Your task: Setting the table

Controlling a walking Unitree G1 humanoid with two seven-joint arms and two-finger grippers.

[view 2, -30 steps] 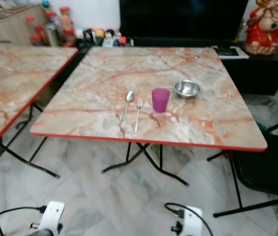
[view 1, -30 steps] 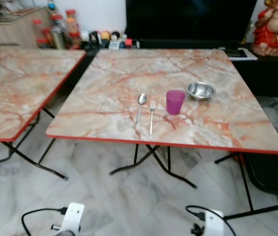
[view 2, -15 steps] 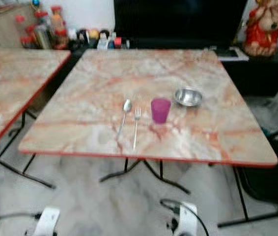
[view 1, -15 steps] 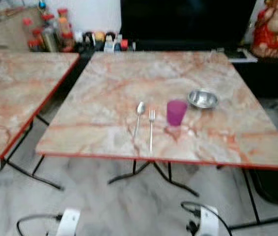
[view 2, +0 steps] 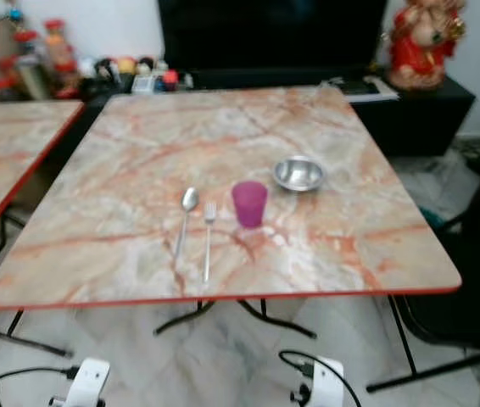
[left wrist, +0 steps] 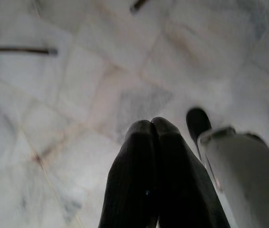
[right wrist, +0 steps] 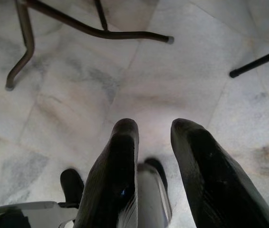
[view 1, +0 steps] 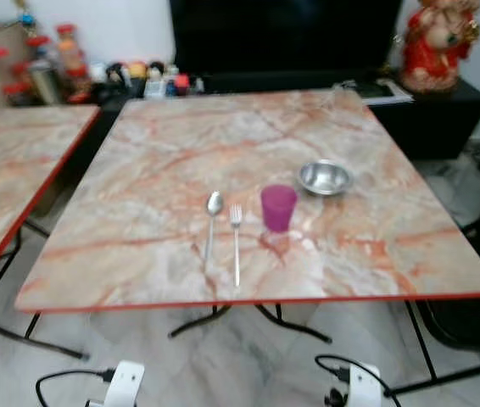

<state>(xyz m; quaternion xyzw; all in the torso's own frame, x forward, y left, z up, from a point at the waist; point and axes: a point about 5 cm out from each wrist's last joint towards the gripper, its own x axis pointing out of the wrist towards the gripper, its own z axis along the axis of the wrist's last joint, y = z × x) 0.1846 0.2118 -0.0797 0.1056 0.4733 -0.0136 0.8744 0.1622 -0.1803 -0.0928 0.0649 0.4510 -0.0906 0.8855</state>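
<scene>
End effectors idle over the floor [right wrist: 210,61], both empty.
Left end effector [left wrist: 155,126] closed; right end effector [right wrist: 154,128] parted. Spoon [view 1: 212,222], fork [view 1: 236,240], purple cup [view 1: 278,207], steel bowl [view 1: 325,177] on marble worktop [view 1: 155,161].

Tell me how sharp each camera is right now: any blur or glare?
Left eye view: mildly soft, but the spoon, fork and purple cup read clearly. Right eye view: the same softness. Left wrist view: blurred, left gripper dark against bright floor. Right wrist view: sharper, right gripper crisp.
</scene>
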